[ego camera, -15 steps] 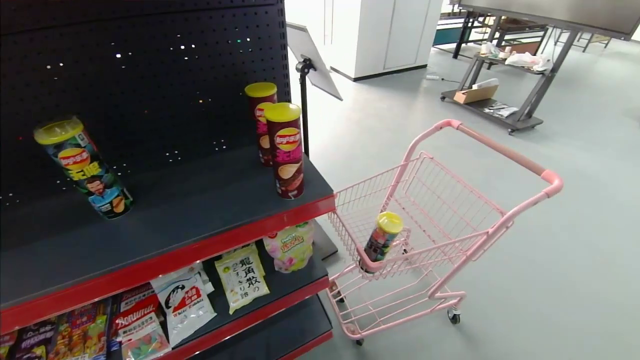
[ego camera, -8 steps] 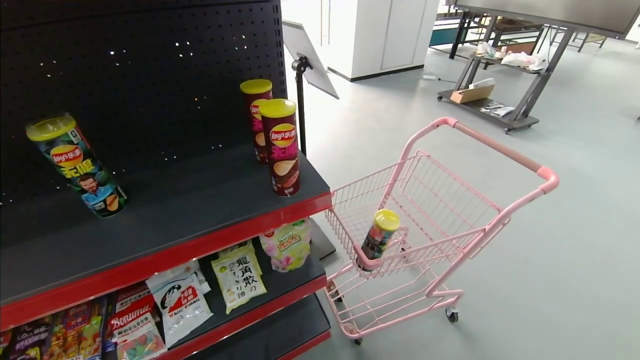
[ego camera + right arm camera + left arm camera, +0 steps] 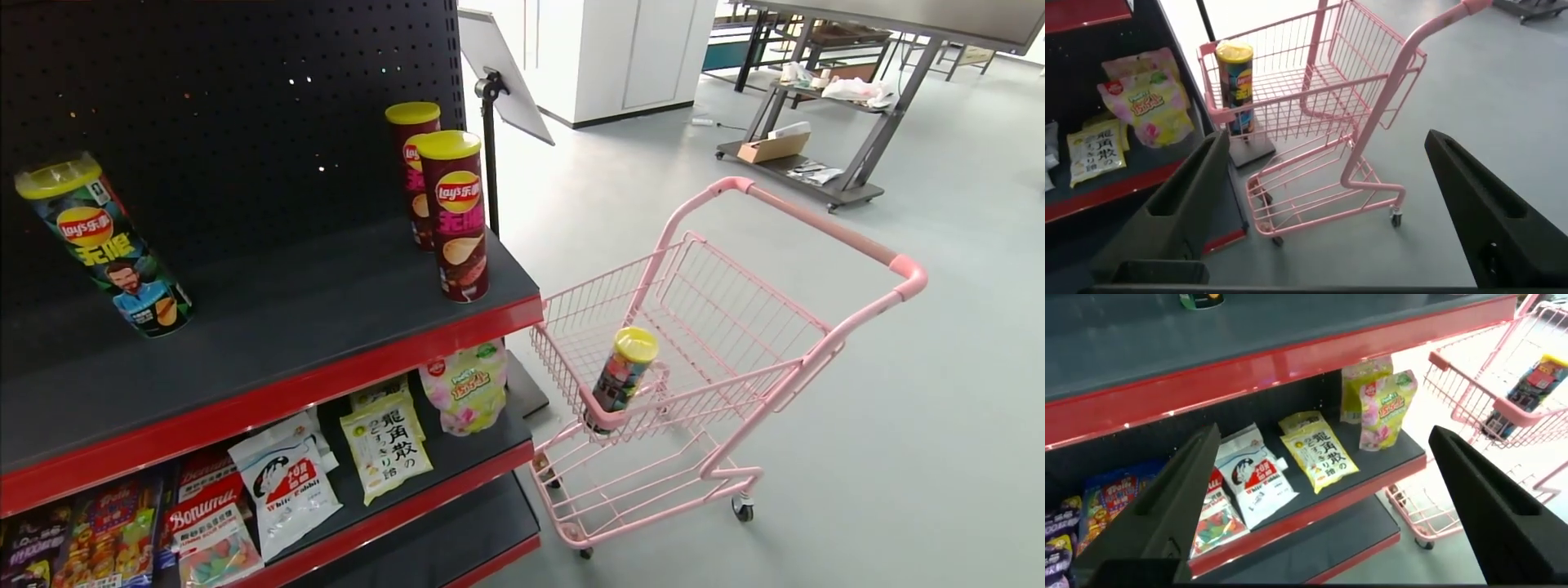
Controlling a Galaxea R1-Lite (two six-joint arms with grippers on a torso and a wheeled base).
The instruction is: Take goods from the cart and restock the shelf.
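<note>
A pink shopping cart [image 3: 816, 237] stands on the floor right of the black shelf [image 3: 286, 327]. One yellow-lidded chip can [image 3: 624, 377] leans upright in the cart's front corner. It is also in the right wrist view as the can [image 3: 1234, 86] inside the cart [image 3: 1372, 122]. On the top shelf board stand two maroon cans [image 3: 459, 216] at the right end and a dark can [image 3: 102, 245] at the left. My left gripper [image 3: 1323, 433] is open, facing the lower shelf. My right gripper [image 3: 1327, 139] is open above and short of the cart.
Snack bags [image 3: 384, 445] fill the lower shelf, and the left wrist view has these bags [image 3: 1319, 457] close ahead. A sign stand [image 3: 494, 82] rises behind the shelf end. A metal rack [image 3: 816, 163] is far back right. Bare floor lies right of the cart.
The whole head picture has shifted a little, so the camera moved. The cans and the cart keep their places.
</note>
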